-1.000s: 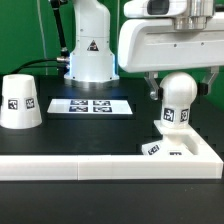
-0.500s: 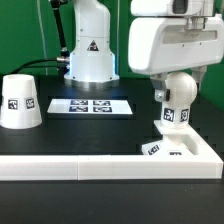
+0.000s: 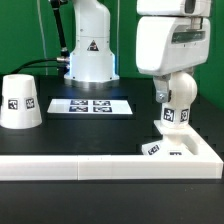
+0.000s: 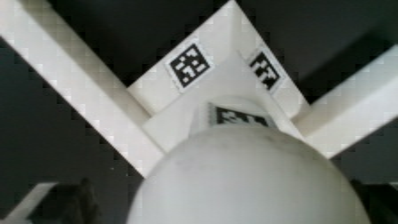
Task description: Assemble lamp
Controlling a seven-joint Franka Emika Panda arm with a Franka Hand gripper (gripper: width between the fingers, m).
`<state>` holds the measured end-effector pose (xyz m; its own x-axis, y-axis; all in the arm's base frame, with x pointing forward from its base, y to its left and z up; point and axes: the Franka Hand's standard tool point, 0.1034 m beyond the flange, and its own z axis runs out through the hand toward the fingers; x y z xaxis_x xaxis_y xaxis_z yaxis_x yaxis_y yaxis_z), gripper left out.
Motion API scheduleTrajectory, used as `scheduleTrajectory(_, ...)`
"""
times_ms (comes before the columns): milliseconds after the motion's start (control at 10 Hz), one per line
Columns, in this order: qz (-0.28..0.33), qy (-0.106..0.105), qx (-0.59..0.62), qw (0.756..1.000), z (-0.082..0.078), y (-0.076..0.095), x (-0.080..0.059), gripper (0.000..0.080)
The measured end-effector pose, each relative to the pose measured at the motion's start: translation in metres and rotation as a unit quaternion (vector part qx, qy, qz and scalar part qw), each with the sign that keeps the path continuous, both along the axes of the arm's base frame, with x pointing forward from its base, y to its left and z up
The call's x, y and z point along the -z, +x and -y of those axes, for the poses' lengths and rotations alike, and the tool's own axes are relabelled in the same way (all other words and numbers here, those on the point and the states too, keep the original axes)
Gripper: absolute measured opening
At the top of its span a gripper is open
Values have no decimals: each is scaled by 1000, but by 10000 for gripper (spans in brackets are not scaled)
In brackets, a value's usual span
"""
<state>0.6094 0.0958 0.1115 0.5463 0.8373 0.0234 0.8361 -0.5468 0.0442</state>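
"Starting with the exterior view, where do the lamp parts stand?" asks the clerk.

"The base (image 3: 172, 150) lies flat on the black table (image 3: 70, 142), seated in the inner corner of the white L-shaped wall (image 3: 110, 167), at the exterior view's right. The bulb (image 3: 183, 88) stands upright on that base, its tagged stem down. The shade (image 3: 20, 101) sits apart at the exterior view's left, wide mouth down on the table, so its inside is hidden. The marker board (image 3: 92, 105) lies between them, farther back."

"And the claw?"

"The gripper (image 3: 176, 95) hangs directly over the bulb. One dark finger (image 3: 157, 92) stands beside the ball at the exterior view's left. The other finger is hidden behind the bulb, but the claw is open and does not grip it."

"Wrist view?"

"The bulb (image 4: 240, 180) fills the near field, blurred. Beyond it, the base (image 4: 222, 85) shows two tags and sits tight in the angle where the two wall (image 4: 63, 65) arms meet."
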Motion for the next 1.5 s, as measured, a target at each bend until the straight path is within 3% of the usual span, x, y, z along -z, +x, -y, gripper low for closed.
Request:
scheduleTrajectory(300,-1,-22,-129,991,-3,0,-1,699)
scheduleTrajectory(800,-7,-59,-314,947,-6,0,1,699)
scheduleTrajectory(1000,-6,-59,-305,951,-6,0,1,679)
scheduleTrajectory(1100,-7,-59,-304,951,-5,1,1,575)
scheduleTrajectory(1500,-6,-59,-288,956,-2,1,1,577)
